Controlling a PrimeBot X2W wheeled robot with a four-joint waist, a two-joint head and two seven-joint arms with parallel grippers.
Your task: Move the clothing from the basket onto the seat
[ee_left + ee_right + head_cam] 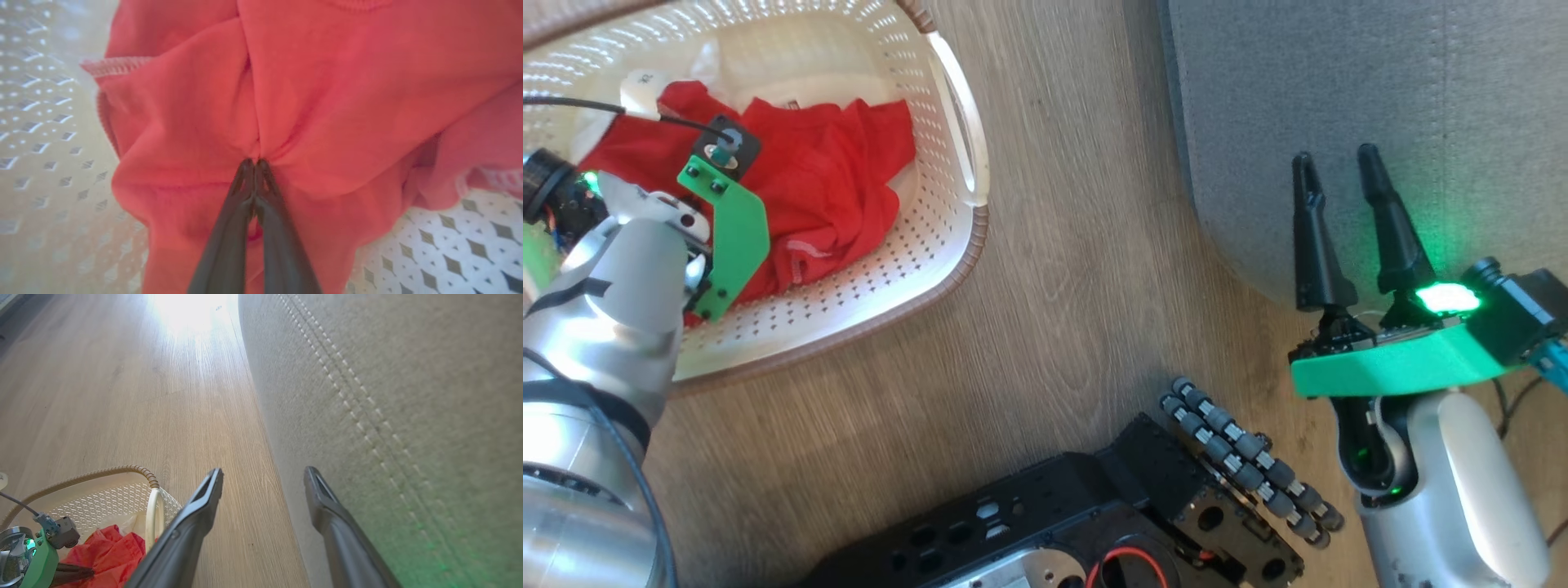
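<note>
The clothing (833, 180) is a crumpled bright red garment lying in the cream perforated basket (931, 237) at the upper left. My left gripper (254, 161) reaches down into the basket, shut on a pinched fold of the red clothing (327, 102). In the head view its green wrist bracket (731, 229) hides the fingers. My right gripper (1335, 157) stands open and empty at the right, its fingers over the near edge of the grey seat (1380, 73). In the right wrist view the right gripper (263, 471) straddles the line between floor and seat (408, 396), with the basket (118, 494) at lower left.
Wooden floor (1078, 245) separates the basket from the seat. My black base (1094, 514) with a roller wheel (1250, 457) fills the bottom middle. White fabric (792, 65) lies under the red garment at the basket's far side. A thin black cable (572, 103) crosses the basket.
</note>
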